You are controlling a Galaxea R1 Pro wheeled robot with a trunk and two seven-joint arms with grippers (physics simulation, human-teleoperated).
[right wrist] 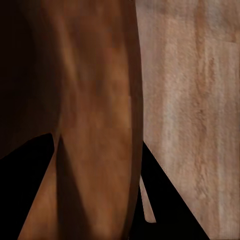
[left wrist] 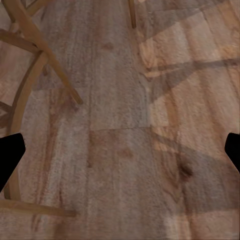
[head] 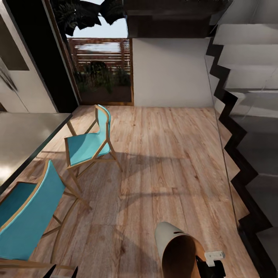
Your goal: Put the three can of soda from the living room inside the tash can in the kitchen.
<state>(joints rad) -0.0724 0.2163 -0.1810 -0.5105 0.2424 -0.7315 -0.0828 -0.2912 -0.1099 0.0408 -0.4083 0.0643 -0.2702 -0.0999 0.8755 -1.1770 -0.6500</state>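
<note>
Trash can (head: pixel 175 251) rides low at my right, tilted, its copper-brown inside facing me; my right hand (right wrist: pixel 100 200) is clamped on its rim, one finger inside the wall. I judge it light and stiff but smooth, so the rim is the place to grip. My left hand (left wrist: pixel 120 150) hangs spread apart over the wood floor (head: pixel 166 162), near a teal chair (head: pixel 90 143) by the table (head: pixel 23 135).
</note>
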